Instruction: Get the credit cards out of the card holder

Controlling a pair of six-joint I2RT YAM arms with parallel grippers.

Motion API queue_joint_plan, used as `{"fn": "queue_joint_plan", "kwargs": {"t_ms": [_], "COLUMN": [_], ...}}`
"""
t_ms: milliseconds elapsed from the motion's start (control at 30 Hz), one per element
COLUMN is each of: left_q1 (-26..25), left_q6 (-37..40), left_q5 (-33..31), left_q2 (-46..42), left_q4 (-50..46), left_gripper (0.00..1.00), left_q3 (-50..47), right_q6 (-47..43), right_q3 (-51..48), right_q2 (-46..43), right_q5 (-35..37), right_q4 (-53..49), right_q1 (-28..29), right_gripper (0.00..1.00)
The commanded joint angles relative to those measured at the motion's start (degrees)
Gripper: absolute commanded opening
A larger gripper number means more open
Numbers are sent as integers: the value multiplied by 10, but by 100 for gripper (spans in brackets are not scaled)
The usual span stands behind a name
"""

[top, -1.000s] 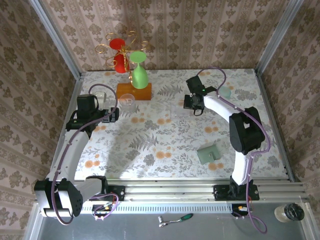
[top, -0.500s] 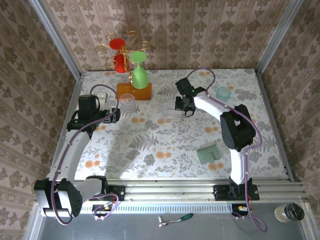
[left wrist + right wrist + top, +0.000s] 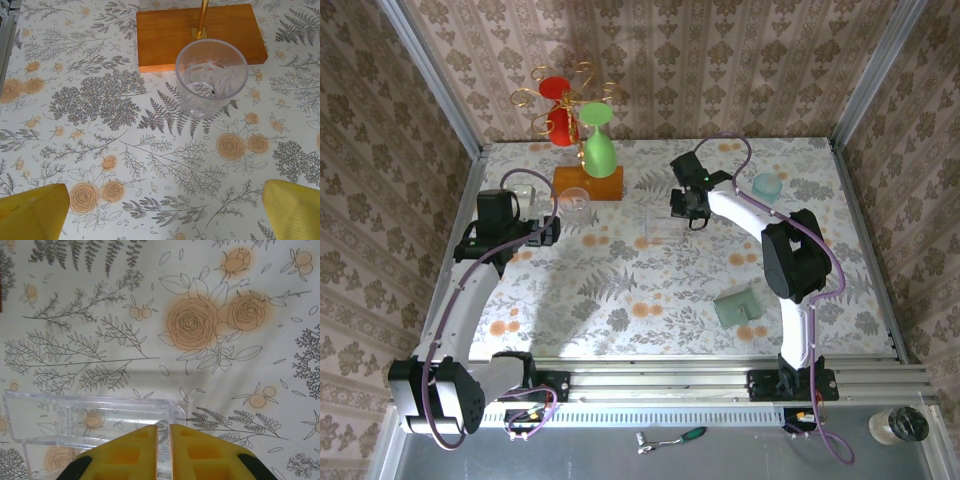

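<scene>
2 arms, different jobs: right gripper point(image 3: 163, 429) is letting go of the wall of the clear tray point(image 3: 75, 417), probably placing it as a drop spot for cards. Left gripper point(image 3: 165, 207) hangs wide open, idle. Card holder point(image 3: 737, 304) sits propped open near the right arm's base, well apart, untouched.

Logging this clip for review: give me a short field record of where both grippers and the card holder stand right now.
left gripper: open wide, facing the clear cup
right gripper: slightly open and opening at the wall of the clear tray
card holder: on the near-right part of the table, touched by neither gripper
</scene>
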Motion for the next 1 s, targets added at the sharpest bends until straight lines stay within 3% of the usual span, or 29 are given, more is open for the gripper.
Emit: {"fn": "queue_joint_plan", "kwargs": {"t_ms": [0, 267, 400, 533, 967], "left_q1": [-4, -4, -4, -4, -3], "left_q6": [9, 8, 9, 8, 8], "left_q5": [-7, -2, -2, 0, 5], "left_q2": [-16, -16, -17, -17, -11], "left_q4": [12, 12, 13, 14, 13], "left_gripper": [100, 100, 100, 100, 100], "left_q3": [-4, -3, -2, -3, 0], "right_q6": [-2, -5, 15, 58, 344], "right_q3": [17, -37, -116, -186, -458], "right_q2": [-20, -90, -156, -222, -479], "right_q5": [23, 20, 9, 2, -29], "right_q4": [-26, -40, -29, -31, -45], "right_q1": [1, -5, -15, -24, -17], "right_gripper": [17, 22, 40, 52, 64]}}
